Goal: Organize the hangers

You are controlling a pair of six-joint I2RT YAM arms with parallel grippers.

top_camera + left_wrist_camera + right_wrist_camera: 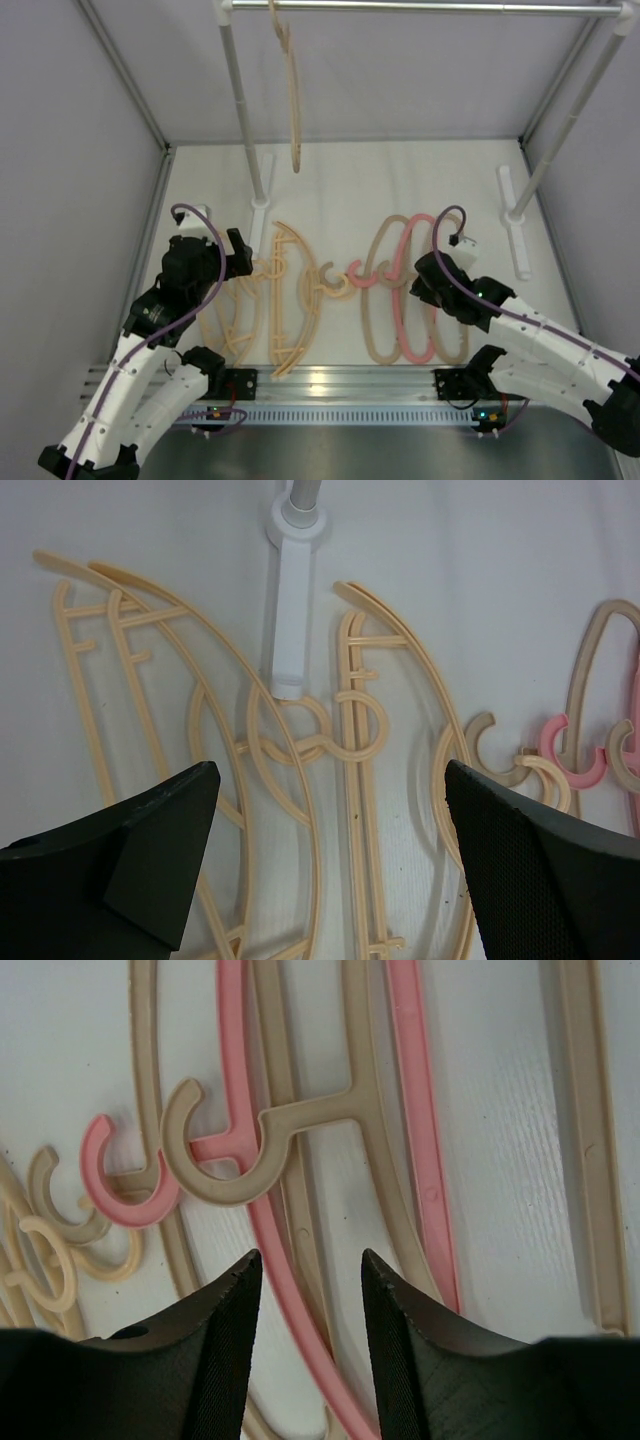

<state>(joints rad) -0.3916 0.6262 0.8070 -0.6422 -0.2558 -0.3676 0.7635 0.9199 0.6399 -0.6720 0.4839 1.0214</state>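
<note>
On the left, the left gripper (pixel 330 775) hangs over the peach-tan hangers (pixel 355 810), which lie flat on the table (pixel 400 190) in an overlapping pile, their hooks tangled just beside the white foot (pixel 285 610) of the rack's left pole. The arm is bent forward with the wrist pointing well outward, its jaws spread wide and holding nothing, keeping still high above the table. Behind the pile, a single beige hanger (pixel 294 110) already hangs from the metal rail (pixel 420 7), which suggests that is where the rest belong and that most of the job remains. Further right, the plain beige hangers (pixel 310 1110) and the pink hanger (pixel 232 1070) lie stacked with their hooks pointing toward the peach pile. The right gripper (pixel 308 1257) reaches in low from the right, jaws narrowly parted over the pink and beige arms and pinching nothing; whether the fingertips touch the plastic cannot be told.
</note>
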